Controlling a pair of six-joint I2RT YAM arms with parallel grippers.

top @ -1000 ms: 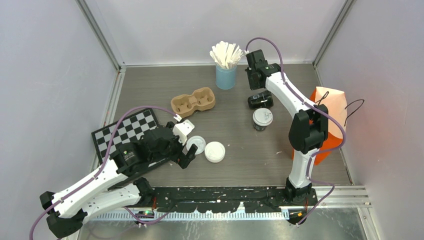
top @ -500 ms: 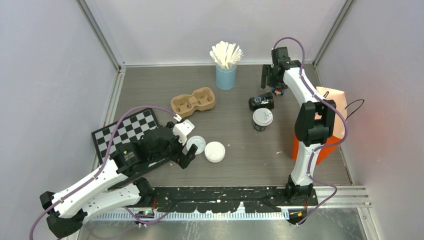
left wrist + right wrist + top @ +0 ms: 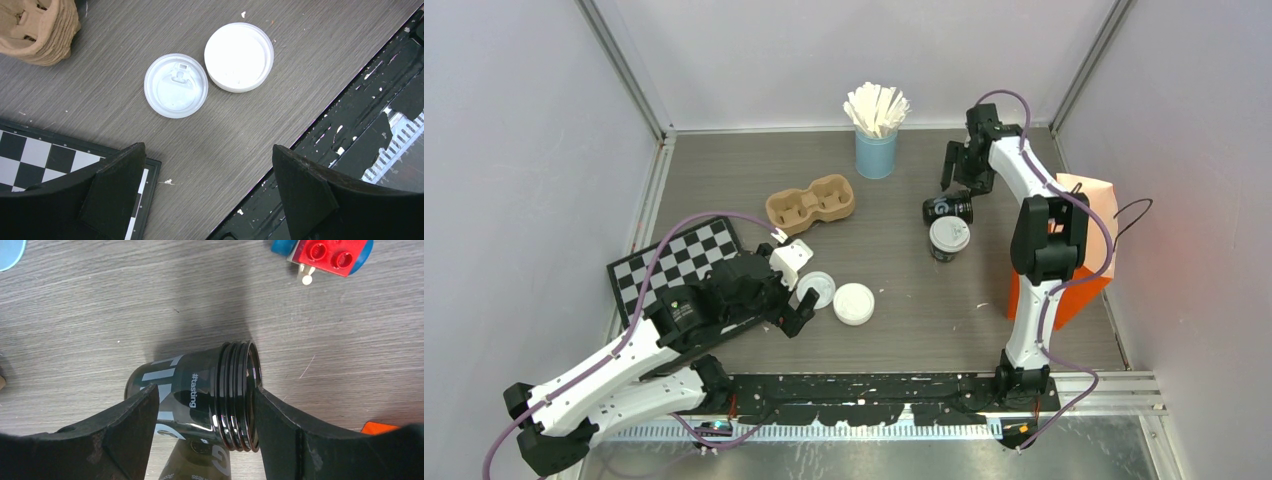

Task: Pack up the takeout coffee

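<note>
A stack of nested takeout coffee cups lies on its side with no lid, black with white print, its ribbed open rim showing in the right wrist view. My right gripper is open and straddles it, one finger at the base and one at the rim. Another cup stands upright with a white lid, just in front of the stack. Two loose white lids lie near my left gripper, which is wide open above bare table.
A brown cardboard two-cup carrier sits mid-table, a light-blue cup of white stirrers behind it. The orange bag stands at the right wall. A checkerboard lies left. A red and blue toy brick is beyond the lying cups.
My right arm swung from beside the stirrer cup to the right and came down over the lying cups, and its jaws opened. The left arm has not moved.
</note>
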